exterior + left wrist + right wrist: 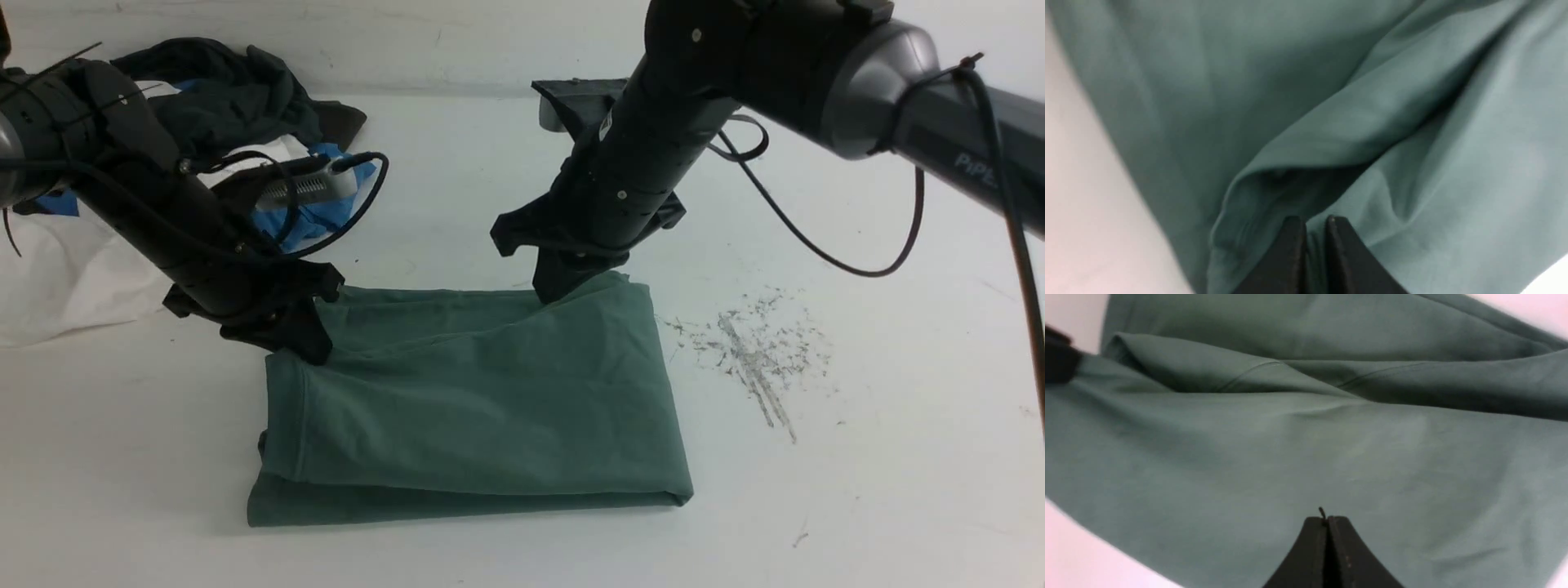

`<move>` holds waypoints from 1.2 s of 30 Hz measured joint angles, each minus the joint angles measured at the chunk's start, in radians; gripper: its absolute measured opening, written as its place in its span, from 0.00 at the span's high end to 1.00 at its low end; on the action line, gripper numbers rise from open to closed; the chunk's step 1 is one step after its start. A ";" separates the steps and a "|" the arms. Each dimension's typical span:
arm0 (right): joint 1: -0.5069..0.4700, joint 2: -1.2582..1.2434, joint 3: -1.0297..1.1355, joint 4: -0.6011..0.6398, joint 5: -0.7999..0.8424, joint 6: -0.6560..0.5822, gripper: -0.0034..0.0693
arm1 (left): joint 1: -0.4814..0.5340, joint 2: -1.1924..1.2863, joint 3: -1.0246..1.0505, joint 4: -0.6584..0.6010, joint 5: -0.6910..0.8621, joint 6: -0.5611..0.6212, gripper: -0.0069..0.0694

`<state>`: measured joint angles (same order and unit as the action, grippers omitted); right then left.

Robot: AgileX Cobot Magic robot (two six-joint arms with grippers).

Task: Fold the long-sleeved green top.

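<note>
**Green top folded, both grippers at its far edge**

White tabletop [857, 490] stretched around the work, bare toward the near edge and to the right, where grey scuff marks [755, 351] marred the surface just beside the cloth. Centred on it lay the muted sage-green long-sleeved top [482, 400], doubled into a rough rectangle with its fold along the right side and stacked layers showing at the near-left corner.

At the far-left corner the black left gripper [314, 347] held the cloth up; in the left wrist view its fingertips [1294, 232] stood nearly together with a thin strip of green fabric [1412, 122] between them, so it appeared clamped on the top. At the far-right corner the black right gripper [555, 290] met the cloth, and the right wrist view showed its fingers [1314, 539] fully together above the fabric [1306, 437]; no cloth was pinched.

Behind the left gripper lay a heap of dark grey, blue and white clothes [237, 106], well apart from the top. Partial lettering "PiPE" [976, 170] read on the right arm.
</note>
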<state>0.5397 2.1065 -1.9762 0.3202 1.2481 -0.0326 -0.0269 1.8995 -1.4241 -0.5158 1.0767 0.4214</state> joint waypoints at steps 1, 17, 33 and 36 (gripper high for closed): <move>0.000 0.003 0.000 0.002 0.000 0.000 0.97 | 0.000 0.000 0.000 0.000 -0.002 0.000 0.86; 0.038 0.178 0.000 -0.012 -0.011 -0.002 0.97 | 0.003 -0.026 -0.011 0.098 -0.112 -0.057 0.86; 0.039 0.223 0.000 -0.016 -0.019 0.001 0.97 | 0.004 0.007 -0.011 0.333 -0.217 -0.225 0.56; 0.039 0.224 0.000 -0.016 -0.019 0.001 0.97 | 0.004 0.007 -0.011 0.418 -0.237 -0.287 0.39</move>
<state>0.5783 2.3310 -1.9762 0.3042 1.2295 -0.0321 -0.0231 1.9061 -1.4355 -0.0980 0.8396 0.1349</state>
